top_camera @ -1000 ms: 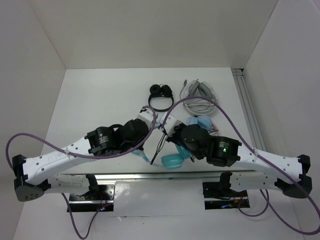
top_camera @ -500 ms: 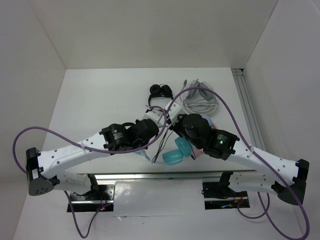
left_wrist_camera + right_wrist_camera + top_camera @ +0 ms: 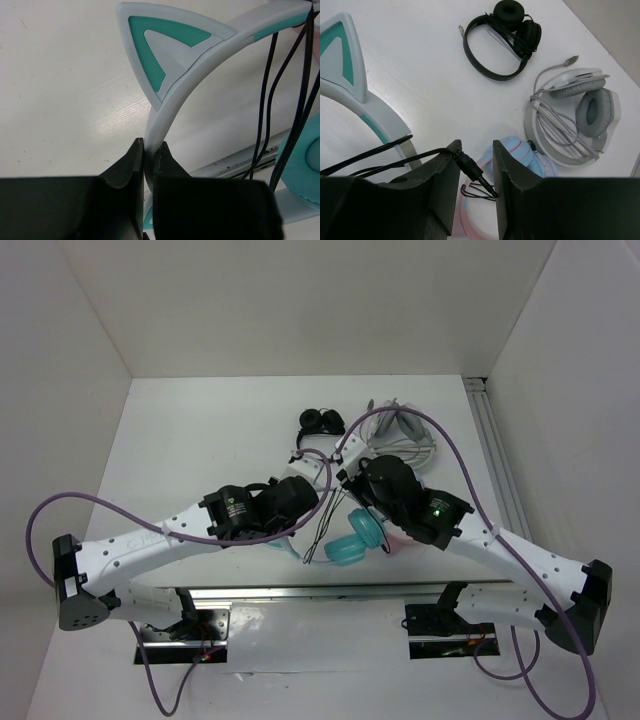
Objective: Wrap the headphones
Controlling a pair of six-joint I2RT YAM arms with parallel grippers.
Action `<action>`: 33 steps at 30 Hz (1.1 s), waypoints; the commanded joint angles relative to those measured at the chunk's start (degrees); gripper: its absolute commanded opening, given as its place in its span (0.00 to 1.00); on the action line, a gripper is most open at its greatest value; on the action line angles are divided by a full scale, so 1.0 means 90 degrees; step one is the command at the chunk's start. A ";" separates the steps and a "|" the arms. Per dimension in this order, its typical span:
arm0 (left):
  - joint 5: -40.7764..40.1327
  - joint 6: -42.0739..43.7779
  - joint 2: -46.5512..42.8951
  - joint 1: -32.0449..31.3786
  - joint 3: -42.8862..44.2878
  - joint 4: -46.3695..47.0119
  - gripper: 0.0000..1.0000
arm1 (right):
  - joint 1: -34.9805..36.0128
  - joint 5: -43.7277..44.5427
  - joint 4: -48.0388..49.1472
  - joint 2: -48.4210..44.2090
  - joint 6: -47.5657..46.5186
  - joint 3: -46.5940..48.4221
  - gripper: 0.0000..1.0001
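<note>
Teal headphones: held up above the white table near its front edge, between my two arms.
Left gripper: my jaws are clamped tight on the white headband, just below a cat ear.
Right gripper: my jaws are parted; the black cable plug lies in the gap, unpinched.
Black headphones: at the far side of the table, well apart.
White-grey headphones: beside the black pair, with their cord bundled on top.
Pink-and-blue headphones: just beyond my right fingers.

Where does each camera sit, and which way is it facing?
Top external: above, behind the robot, looking down at the white table; left arm, right arm show.
Left wrist: faces teal-and-white cat-ear headphones pinched in the left gripper.
Right wrist: faces small black headphones past the open right gripper.
Both wrist views share the teal-and-white headphones.
</note>
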 commanded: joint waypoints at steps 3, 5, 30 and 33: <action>0.0598 0.0340 -0.0126 -0.0195 0.0012 -0.1459 0.00 | -0.0554 0.0745 0.1199 -0.0068 0.0098 0.0157 0.40; 0.0598 0.0340 -0.0126 -0.0195 0.0012 -0.1459 0.00 | -0.0709 0.0744 0.1257 -0.0068 0.0157 0.0088 0.46; 0.1368 0.0759 -0.0058 0.1472 -0.0183 -0.0504 0.00 | -0.1423 0.0197 0.0946 0.0167 0.1211 0.0713 0.57; 0.1808 0.1140 0.0167 0.1826 -0.0183 0.0006 0.00 | -0.1423 0.0256 0.0721 -0.0106 0.1358 0.0869 0.64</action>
